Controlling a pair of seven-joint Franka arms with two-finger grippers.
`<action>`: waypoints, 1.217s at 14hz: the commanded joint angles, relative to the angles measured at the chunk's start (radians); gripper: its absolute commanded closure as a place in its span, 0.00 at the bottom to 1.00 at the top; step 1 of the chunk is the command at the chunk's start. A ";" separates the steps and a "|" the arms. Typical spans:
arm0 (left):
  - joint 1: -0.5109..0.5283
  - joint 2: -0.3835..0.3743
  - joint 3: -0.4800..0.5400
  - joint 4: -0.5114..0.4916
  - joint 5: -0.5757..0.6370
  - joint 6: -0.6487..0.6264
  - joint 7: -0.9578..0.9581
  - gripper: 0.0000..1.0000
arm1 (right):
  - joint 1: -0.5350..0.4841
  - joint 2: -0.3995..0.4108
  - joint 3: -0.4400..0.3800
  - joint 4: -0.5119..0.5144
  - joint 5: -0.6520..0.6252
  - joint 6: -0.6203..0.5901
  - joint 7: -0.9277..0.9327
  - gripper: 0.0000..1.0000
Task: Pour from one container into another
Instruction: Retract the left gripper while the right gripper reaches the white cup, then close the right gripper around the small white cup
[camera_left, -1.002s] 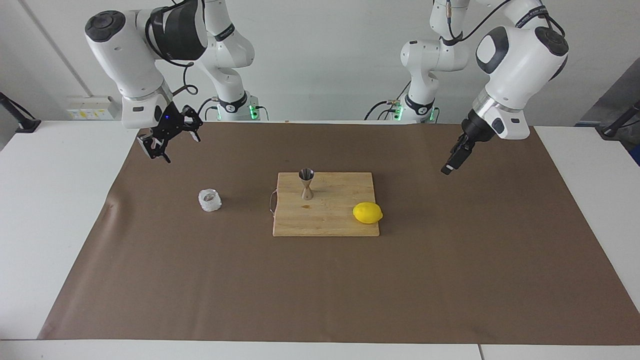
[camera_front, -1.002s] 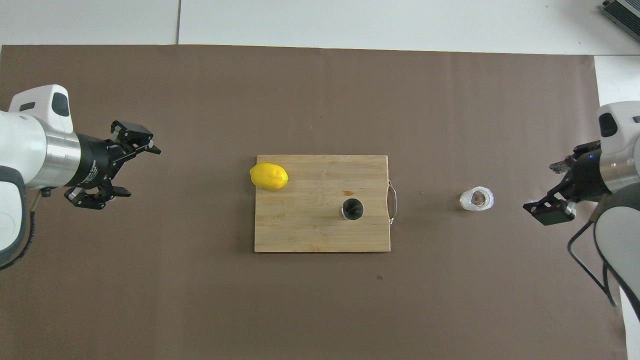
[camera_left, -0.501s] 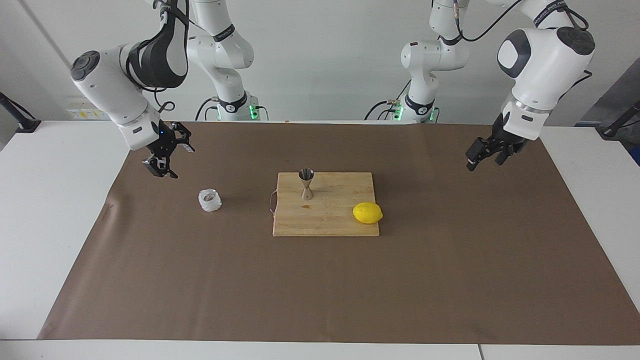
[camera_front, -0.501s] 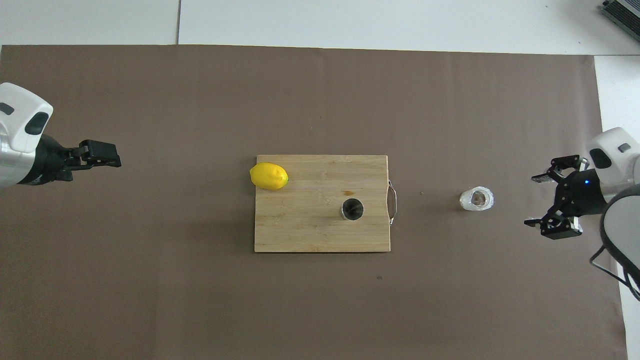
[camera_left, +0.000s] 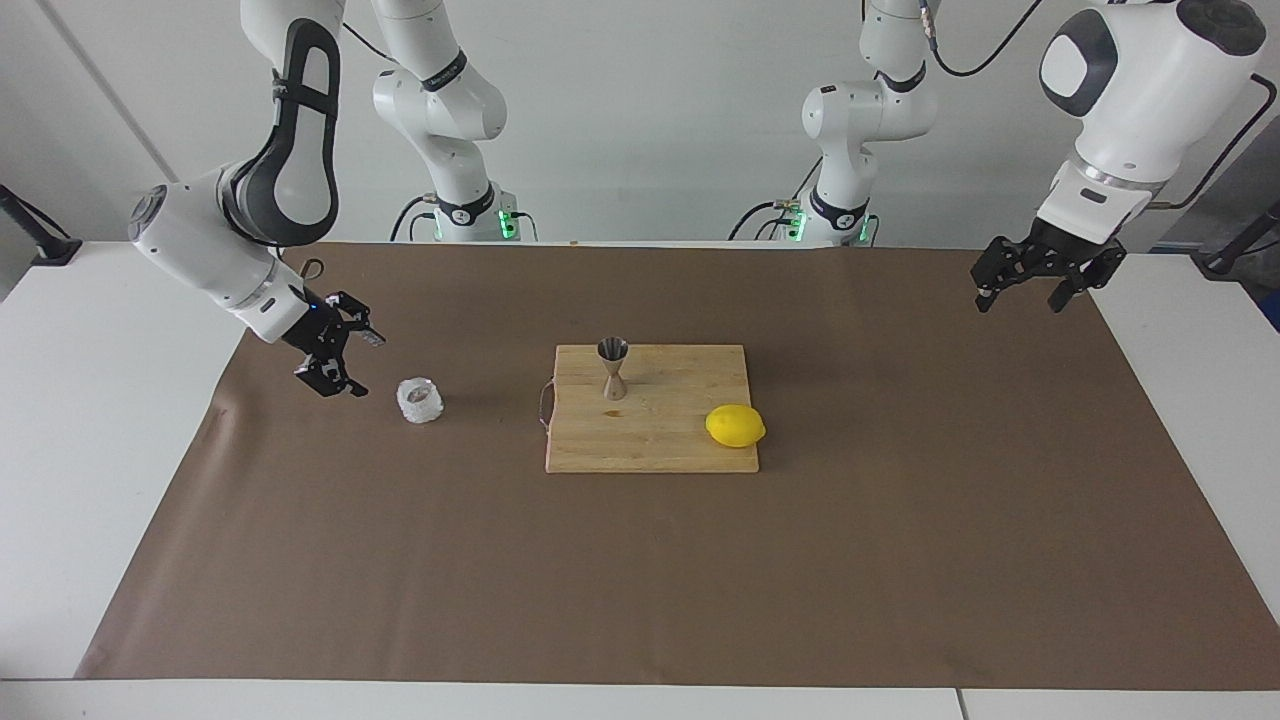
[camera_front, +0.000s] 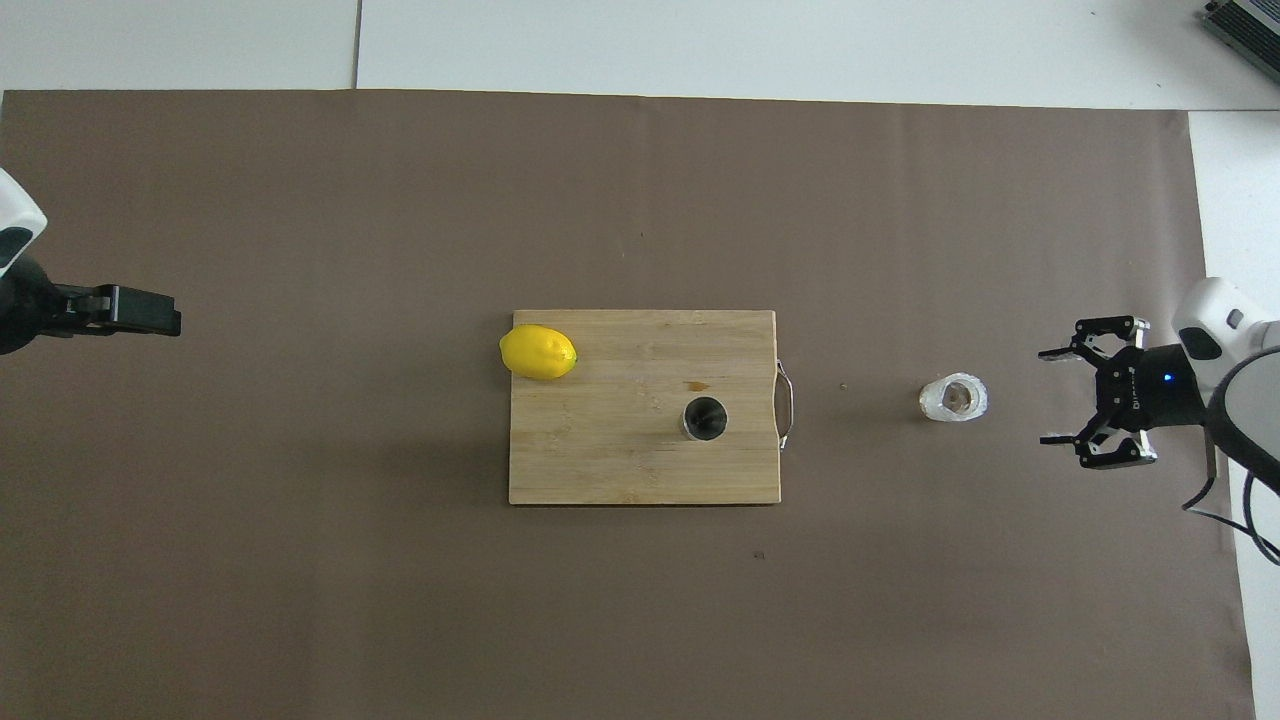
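Note:
The small clear glass cup (camera_left: 420, 400) stands upright on the brown mat, toward the right arm's end; it also shows in the overhead view (camera_front: 953, 398). The steel jigger (camera_left: 612, 368) stands upright on the wooden board (camera_left: 650, 445), seen from above as a dark round mouth (camera_front: 705, 418). My right gripper (camera_left: 363, 367) is open, raised a little over the mat, still short of the cup, its jaws facing the cup without touching it (camera_front: 1046, 396). My left gripper (camera_left: 1020, 300) is open and empty, raised over the mat's edge at the left arm's end (camera_front: 168, 322).
A yellow lemon (camera_left: 735, 426) lies on the board's corner toward the left arm's end (camera_front: 538, 351). The board (camera_front: 620, 470) has a metal handle facing the cup. The brown mat (camera_left: 640, 580) covers the white table.
My right gripper has come down and moved in toward the glass cup, turning its open jaws to face it. My left gripper has drawn back toward its end of the table.

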 joint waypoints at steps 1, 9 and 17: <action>-0.009 0.000 -0.004 0.015 0.023 -0.039 0.007 0.00 | -0.007 0.042 0.007 -0.004 0.067 0.021 -0.105 0.00; -0.003 -0.002 -0.001 0.058 -0.011 -0.116 0.004 0.00 | -0.017 0.180 0.009 -0.004 0.219 0.038 -0.275 0.00; -0.008 -0.014 0.002 0.024 -0.011 -0.104 0.004 0.00 | 0.002 0.193 0.007 -0.031 0.271 0.065 -0.326 0.00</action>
